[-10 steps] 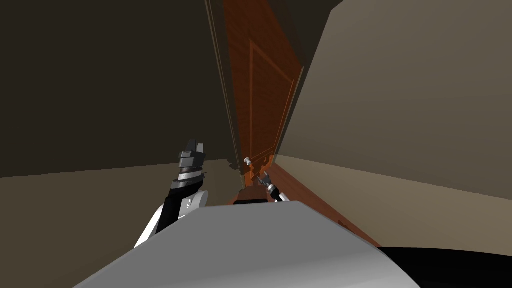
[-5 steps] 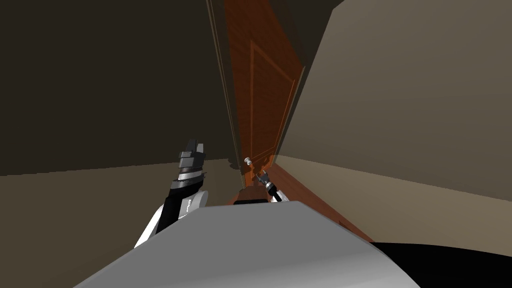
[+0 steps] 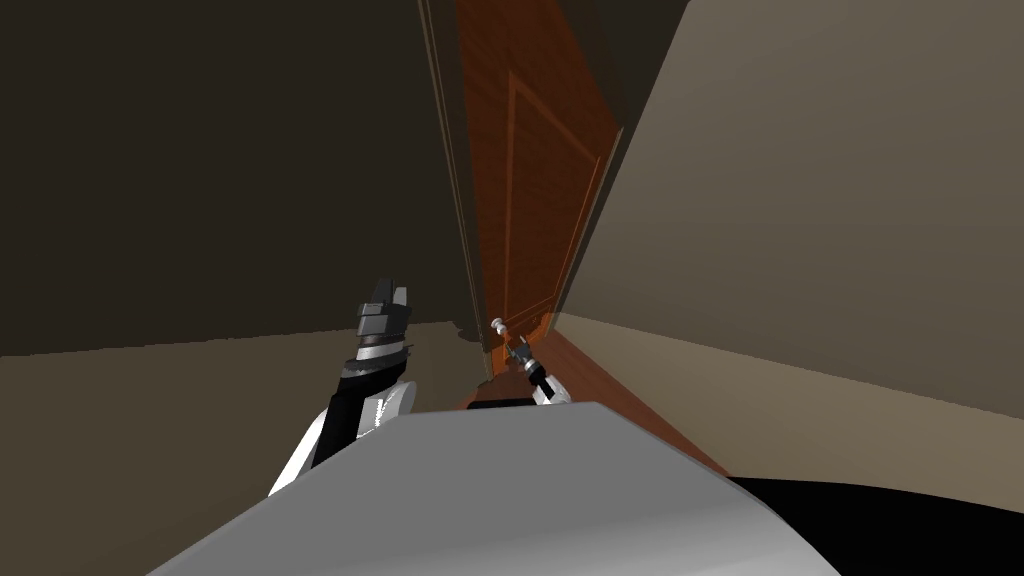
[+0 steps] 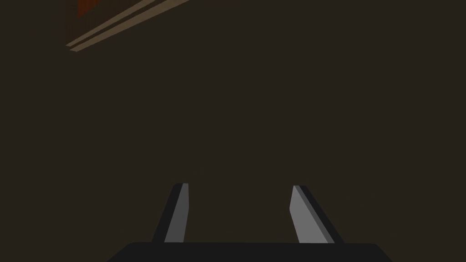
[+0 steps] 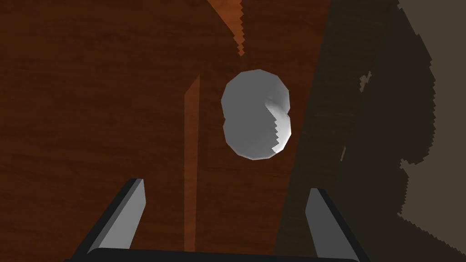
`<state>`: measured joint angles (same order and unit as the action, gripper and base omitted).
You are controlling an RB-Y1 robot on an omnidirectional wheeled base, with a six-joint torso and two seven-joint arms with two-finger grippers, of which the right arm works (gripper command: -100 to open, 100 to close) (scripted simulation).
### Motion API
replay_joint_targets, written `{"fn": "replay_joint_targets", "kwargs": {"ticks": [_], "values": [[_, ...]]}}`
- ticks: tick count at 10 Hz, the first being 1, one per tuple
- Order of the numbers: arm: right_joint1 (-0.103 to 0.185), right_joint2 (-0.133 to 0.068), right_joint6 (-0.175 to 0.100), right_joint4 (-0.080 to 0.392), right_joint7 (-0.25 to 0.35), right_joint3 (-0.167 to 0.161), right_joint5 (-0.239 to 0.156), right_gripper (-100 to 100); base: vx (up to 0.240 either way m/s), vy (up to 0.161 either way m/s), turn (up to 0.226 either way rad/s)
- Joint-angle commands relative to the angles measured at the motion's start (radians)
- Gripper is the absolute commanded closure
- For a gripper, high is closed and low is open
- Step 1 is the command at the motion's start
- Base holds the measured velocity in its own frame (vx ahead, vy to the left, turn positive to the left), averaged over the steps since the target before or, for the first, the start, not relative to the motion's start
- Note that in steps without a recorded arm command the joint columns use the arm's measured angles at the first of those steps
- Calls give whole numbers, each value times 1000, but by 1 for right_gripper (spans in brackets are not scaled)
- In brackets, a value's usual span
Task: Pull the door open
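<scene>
No lettering, label, brand, number or sign can be read on the door (image 3: 535, 200) or elsewhere.

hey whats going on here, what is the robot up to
The robot faces a reddish-brown door. Its right claw hovers open just short of the grey knob, which sits ahead of the gap between its fingers, not yet gripped. The left claw, raised off to the left, is open and holds nothing.
</scene>
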<state>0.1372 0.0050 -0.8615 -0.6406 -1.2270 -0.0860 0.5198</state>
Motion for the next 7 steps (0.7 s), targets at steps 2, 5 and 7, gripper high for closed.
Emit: {"fn": "replay_joint_targets", "kwargs": {"ticks": [2,5,7], "values": [[34,28,-10,47,-24,2,-18,-100,113,24,75],[45,43,-9,58,-31,1,-25,-100,179,80,86],[50,41,-16,69,-33,5,-26,100,5,0,12]]}}
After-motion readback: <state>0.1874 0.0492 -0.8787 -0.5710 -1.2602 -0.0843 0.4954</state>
